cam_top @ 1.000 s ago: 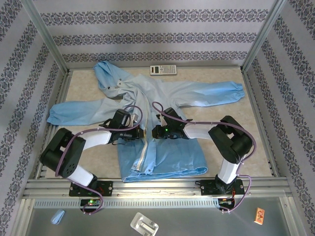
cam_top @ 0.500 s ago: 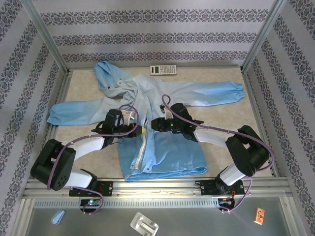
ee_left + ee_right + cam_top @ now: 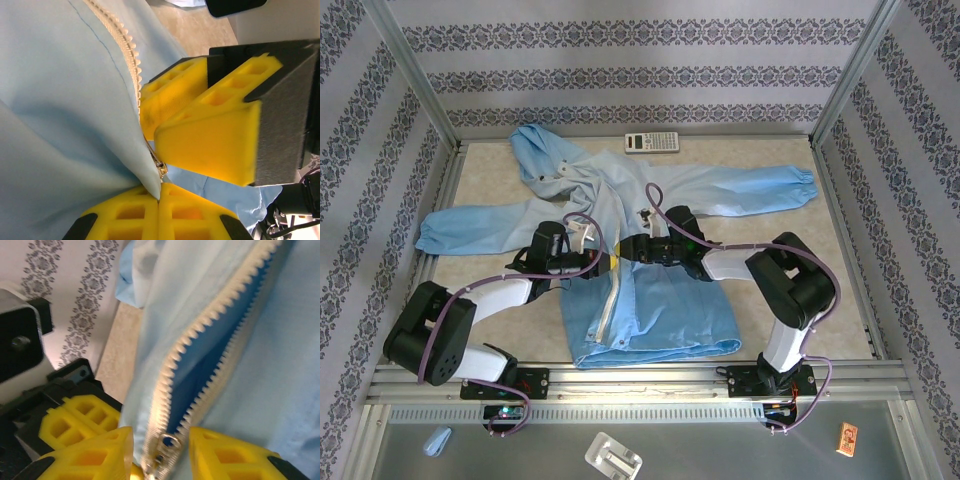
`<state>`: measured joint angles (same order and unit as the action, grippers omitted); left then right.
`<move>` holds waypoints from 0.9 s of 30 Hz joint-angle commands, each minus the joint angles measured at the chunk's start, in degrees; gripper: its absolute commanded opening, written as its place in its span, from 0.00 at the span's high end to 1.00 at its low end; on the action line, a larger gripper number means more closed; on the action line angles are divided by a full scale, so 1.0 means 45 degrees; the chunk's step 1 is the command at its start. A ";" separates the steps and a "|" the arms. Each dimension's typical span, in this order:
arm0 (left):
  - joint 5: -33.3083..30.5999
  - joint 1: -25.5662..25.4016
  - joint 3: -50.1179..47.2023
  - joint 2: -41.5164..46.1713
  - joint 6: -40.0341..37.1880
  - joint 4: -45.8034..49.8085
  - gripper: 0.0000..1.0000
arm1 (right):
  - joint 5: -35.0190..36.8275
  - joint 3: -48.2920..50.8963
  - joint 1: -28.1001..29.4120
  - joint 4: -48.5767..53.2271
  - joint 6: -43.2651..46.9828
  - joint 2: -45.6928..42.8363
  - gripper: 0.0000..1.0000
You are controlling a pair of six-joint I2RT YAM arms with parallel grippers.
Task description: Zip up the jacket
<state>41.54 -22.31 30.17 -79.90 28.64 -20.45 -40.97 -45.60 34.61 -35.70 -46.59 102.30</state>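
Observation:
The light-blue jacket (image 3: 660,300) lies spread on the table, hood at the far left. Its pale zipper (image 3: 609,310) is closed from the hem up to the chest; above that the two toothed rows (image 3: 220,330) part. My left gripper (image 3: 598,263) is shut on the jacket's front edge (image 3: 150,180), right beside the metal slider (image 3: 161,170). My right gripper (image 3: 624,250) faces it from the right. Its yellow fingers (image 3: 225,455) stand apart on either side of the slider (image 3: 167,444) without touching it.
A calculator (image 3: 651,143) lies at the far edge beyond the jacket. The sleeves reach left (image 3: 450,230) and right (image 3: 790,185) towards the metal frame posts. Small items sit on the near shelf, a blue scrap (image 3: 438,441) and a metal part (image 3: 612,460).
The right gripper has opened and come in around the slider after shifting up and a little left. The left gripper moved slightly farther up the jacket, still shut.

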 commanded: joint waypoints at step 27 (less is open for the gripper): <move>0.0905 0.0491 0.0354 -0.0783 0.0076 -0.1145 1.00 | -0.0986 0.0778 -0.0228 -0.3394 -0.1195 0.0565 0.72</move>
<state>44.31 -21.21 30.24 -82.96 28.73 -22.37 -44.27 -42.83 33.85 -47.90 -52.60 105.86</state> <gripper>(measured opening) 0.051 0.282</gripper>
